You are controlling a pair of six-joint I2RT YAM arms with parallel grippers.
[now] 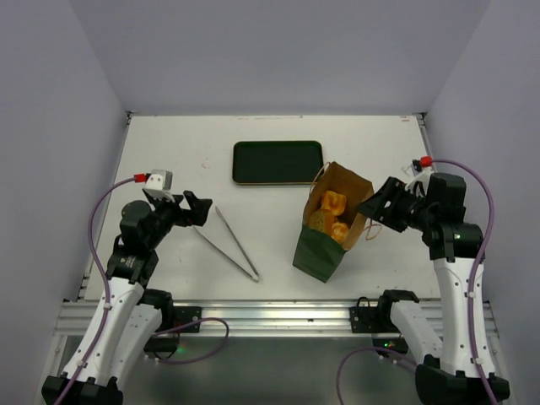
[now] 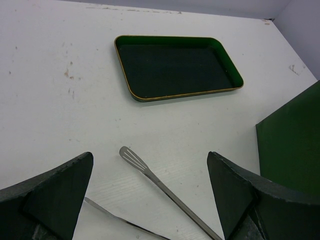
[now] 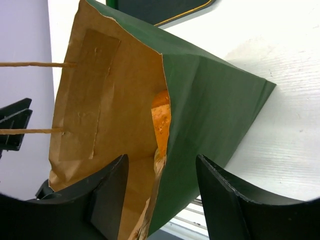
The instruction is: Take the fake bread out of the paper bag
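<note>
Paper bag [image 1: 321, 249]: kraft paper, matt dark green outside, creased raw brown inside; twine handles [image 3: 35, 64].
Fake bread [image 1: 331, 209]: orange-yellow, mottled surface, material unclear.
Tongs [image 1: 232, 243]: polished bare metal.
Tray [image 1: 278, 162]: smooth dark green, slight sheen, gold-coloured rim.
Tabletop [image 1: 169, 160]: matt white, scuffed.
Left hand [image 2: 150, 155] fingers [image 2: 55, 195]: matt black, finely grained.

Plain lavender-grey walls [image 1: 278, 51] around a scuffed white table [image 1: 169, 152], soft even light.

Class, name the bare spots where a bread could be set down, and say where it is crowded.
Free: the tray itself, bare inside; the table left of it, beyond the tongs; the far-right corner past the paper bag. Crowded: the narrow gap between tongs and bag.
</note>
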